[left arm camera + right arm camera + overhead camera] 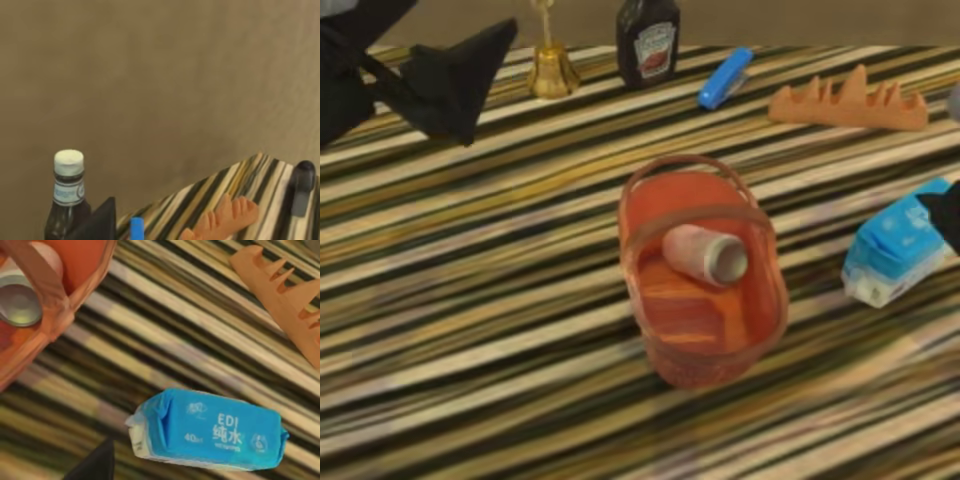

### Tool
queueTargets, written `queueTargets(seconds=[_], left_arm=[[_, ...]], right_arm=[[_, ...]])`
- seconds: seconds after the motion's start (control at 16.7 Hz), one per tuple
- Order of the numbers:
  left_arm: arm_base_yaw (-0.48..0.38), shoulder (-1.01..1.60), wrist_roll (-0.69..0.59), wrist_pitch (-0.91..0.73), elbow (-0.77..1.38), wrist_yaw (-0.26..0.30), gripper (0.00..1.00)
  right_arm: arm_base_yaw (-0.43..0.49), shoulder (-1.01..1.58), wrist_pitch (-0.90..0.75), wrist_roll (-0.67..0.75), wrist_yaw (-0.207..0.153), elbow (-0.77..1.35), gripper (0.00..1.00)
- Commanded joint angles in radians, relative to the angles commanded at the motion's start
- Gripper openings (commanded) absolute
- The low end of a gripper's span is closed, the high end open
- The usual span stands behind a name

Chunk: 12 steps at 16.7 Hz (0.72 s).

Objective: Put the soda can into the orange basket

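1. Lying on its side, the soda can (705, 254) is resting inside the orange basket (760, 300), just under the arched hoop handle, its dull metal end facing the table's right; nothing is gripping it.
2. Sitting near the middle of the striped table (470, 330), the basket is upright and well apart from the clutter along the far edge, which is probably why it makes an easy drop target.
3. Hanging high at the table's far-left corner, the left gripper (470, 75) is carrying nothing that I can see; how wide its fingers are standing, I cannot tell.
4. Peeking in at the right edge, the right gripper (945, 215) is hovering just over the blue tissue pack (895, 250); its wrist view is showing the pack and the basket's rim with the can's end inside, but its finger spread I cannot tell either.
5. Lining the far edge are a brass bell (552, 65), a dark sauce bottle (647, 42), a blue stapler (725, 77) and a flat orange toothed rack (850, 103), all untouched.
6. Judging by this, the placing is looking done, with both arms standing clear of the basket.
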Motion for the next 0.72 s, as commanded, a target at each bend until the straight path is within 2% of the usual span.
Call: queueTargets(seconds=[0.42,0.6,0.72], left_arm=[[0.095,-0.75,0.015,-0.38,-0.418,-0.39,1.0],[0.121,-1.001,0.045,-0.495,-0.56,-0.527,1.0],[0.133,-1.121,0.066,-0.545,-0.628,-0.596,1.0]], right_arm=[[0.208,0.717,-0.45,-0.307,0.001,0.734,1.0],[0.274,0.95,-0.604,-0.406,0.002,0.956,1.0],[0.307,1.067,-0.686,-0.457,0.004,1.062,1.0]])
